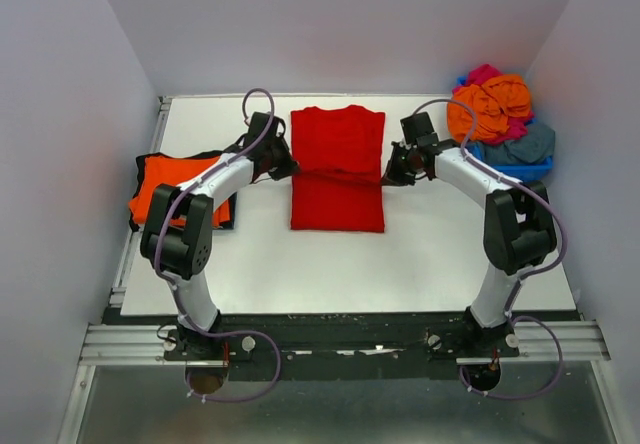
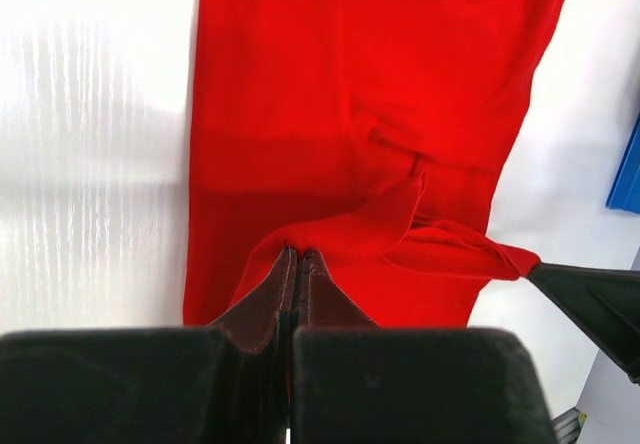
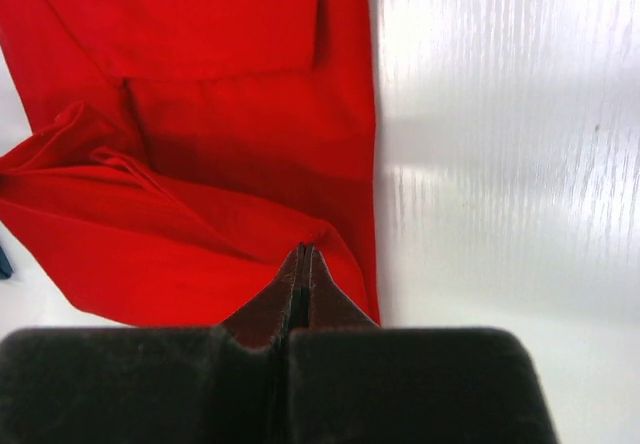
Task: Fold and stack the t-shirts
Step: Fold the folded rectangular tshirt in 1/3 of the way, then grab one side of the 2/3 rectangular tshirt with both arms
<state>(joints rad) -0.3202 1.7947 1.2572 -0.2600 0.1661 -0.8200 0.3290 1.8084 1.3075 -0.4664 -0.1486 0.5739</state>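
The red t-shirt [image 1: 337,169] lies in the middle of the white table [image 1: 430,254], folded into a long, narrow rectangle whose long axis runs from the near side toward the far wall (which end carries the collar I cannot tell for sure). At about mid-length the left gripper [image 2: 297,260] pinches its left edge and the right gripper [image 3: 303,254] its right edge. Both pairs of jaws are pressed fully together, each with a small peak of red cloth caught between dark brown, tapering pads [image 2: 262,309]. Between the two grips the fabric is drawn up into a soft crosswise ridge with loose creases, while the far and near halves rest smooth on the table. The cloth is plain, matt and evenly bright. At the table's left edge an orange t-shirt [image 1: 180,192] lies flat on a black t-shirt [image 1: 226,216]. At the far right a blue bin [image 1: 510,171] holds a crumpled heap: an orange shirt [image 1: 490,104], a magenta shirt [image 1: 483,72] and a grey-blue shirt [image 1: 530,144].
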